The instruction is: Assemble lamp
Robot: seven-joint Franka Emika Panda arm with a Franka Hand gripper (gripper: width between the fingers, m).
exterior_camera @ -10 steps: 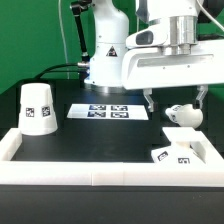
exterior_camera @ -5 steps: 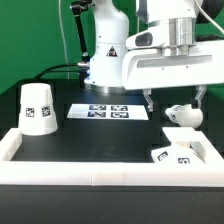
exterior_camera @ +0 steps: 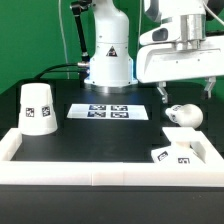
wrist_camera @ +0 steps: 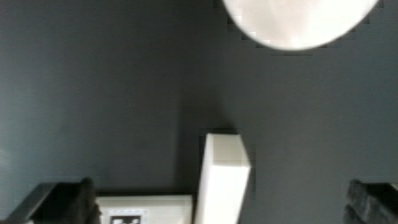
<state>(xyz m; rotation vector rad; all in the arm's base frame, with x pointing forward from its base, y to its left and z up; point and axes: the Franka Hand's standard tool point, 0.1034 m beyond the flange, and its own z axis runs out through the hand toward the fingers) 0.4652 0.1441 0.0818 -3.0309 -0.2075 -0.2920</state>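
Observation:
The round-headed bulb (exterior_camera: 181,113) lies on its side on the black table at the exterior view's right. The flat square base (exterior_camera: 179,151) with tags rests near the front right corner, against the white border rail. The tapered shade (exterior_camera: 38,108) stands at the left. My gripper (exterior_camera: 188,95) hangs open and empty above the right border rail, in front of the bulb, touching nothing. In the wrist view the bulb's round head (wrist_camera: 295,22) and a tagged part of the base (wrist_camera: 143,208) show, with my dark fingers (wrist_camera: 54,202) wide apart at the two corners.
The marker board (exterior_camera: 108,112) lies flat at the middle back of the table. A white border rail (exterior_camera: 90,170) runs along the front and sides. The robot's white base (exterior_camera: 108,60) stands behind. A white raised strip (wrist_camera: 222,180) shows between my fingers.
My gripper has moved toward the exterior view's right and toward the back, now over the right border rail. The lamp parts have not moved.

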